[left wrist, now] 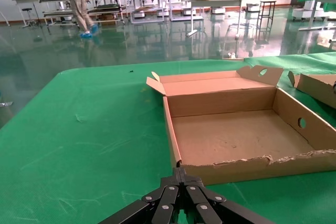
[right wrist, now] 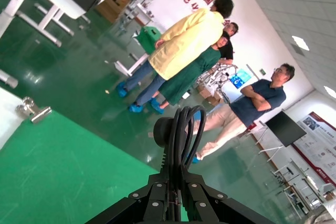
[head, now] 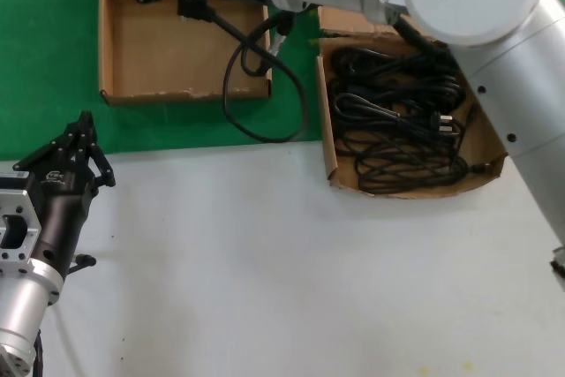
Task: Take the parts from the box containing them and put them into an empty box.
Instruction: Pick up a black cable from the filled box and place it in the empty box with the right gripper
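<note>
Right gripper carrying 1 cord over the empty box

Your right gripper (right wrist: 176, 195) is pinching 1 cord (head: 265, 94) shut-tight at upper left; the loop dangling past the empty box (head: 181, 46) onto green cloth is the arm's own cable. Remaining parts (head: 397, 121) are lying in the right-hand box (head: 328, 143). Left gripper (head: 78, 143) is waiting closed, lower left.

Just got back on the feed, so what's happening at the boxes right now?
The right pincer is shut on a coiled power cord and reaches across over the far edge of the empty box, with the arm's own cable trailing over that box's side. Nothing lies in that box yet. The other cords lie piled in the source box. The left pincer waits shut at the near left.
</note>
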